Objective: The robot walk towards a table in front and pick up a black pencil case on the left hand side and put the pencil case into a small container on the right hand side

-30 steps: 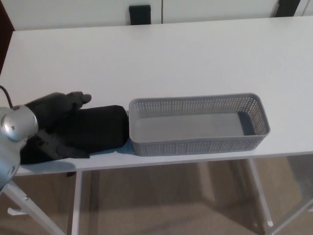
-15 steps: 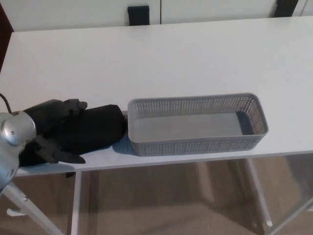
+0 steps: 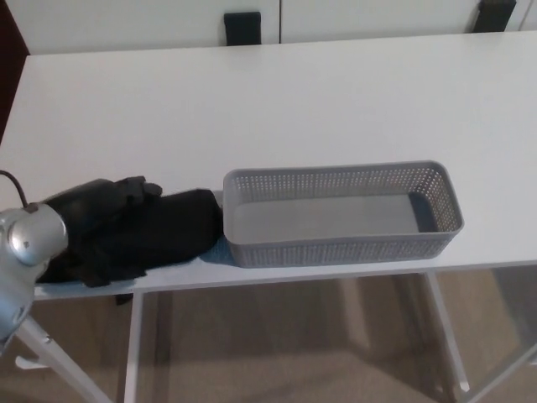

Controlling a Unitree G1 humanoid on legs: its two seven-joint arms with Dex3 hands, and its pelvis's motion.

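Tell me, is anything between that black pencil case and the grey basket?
Nothing visible. The pencil case lies against the left end wall of the basket; only that wall needs clearing, and it is empty.

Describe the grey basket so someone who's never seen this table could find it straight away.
On the white table, look along the near edge, right of the middle: the grey basket lies there lengthwise, long, shallow and empty. Its perforated pale walls set it apart from the soft black pencil case just left of it, which the left hand grips.
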